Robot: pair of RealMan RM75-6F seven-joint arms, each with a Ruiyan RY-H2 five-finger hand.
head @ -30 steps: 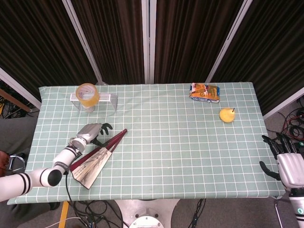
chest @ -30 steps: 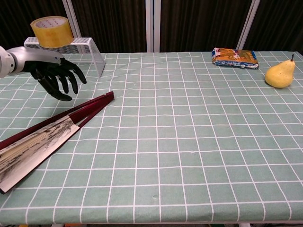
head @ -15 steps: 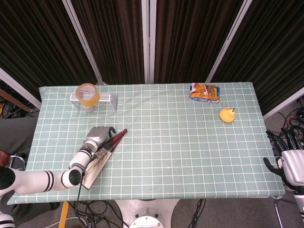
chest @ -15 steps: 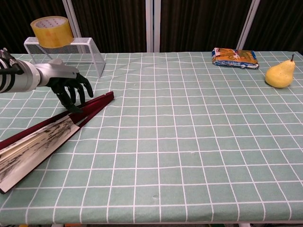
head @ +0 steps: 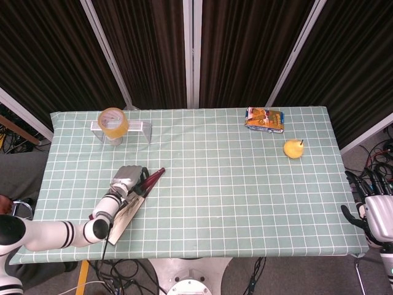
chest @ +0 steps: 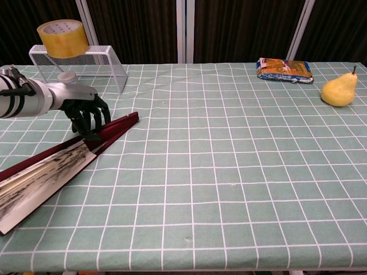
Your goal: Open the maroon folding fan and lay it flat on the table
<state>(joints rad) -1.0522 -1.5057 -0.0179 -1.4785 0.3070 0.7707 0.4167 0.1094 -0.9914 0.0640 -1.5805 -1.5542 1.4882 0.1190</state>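
Dark curtains with pale vertical rails close off the space behind the counter (head: 233,203), which is covered by a green cloth with a white grid, so that objects stand out plainly against it. The maroon folding fan (chest: 40,172) is laid near the front left corner, only slightly spread: a narrow wedge of printed paper is shown between the dark red guards, and the pivot end is pointed toward the middle of the counter. The left robot hand (chest: 87,116) is set over that pivot end with its dark fingers (chest: 92,123) curled downward onto the upper guard; whether the guard is actually gripped or merely pressed cannot be told. Such a placement is judged to serve to grasp the fan. The right robot hand (head: 376,212) is kept off the counter's right edge, fingers apart and nothing held, presumably out of the way. A wire rack (chest: 86,57) carrying a tape roll (chest: 62,38), a snack packet (chest: 285,70) and a pear (chest: 339,90) are left along the far side, well apart from the fan.
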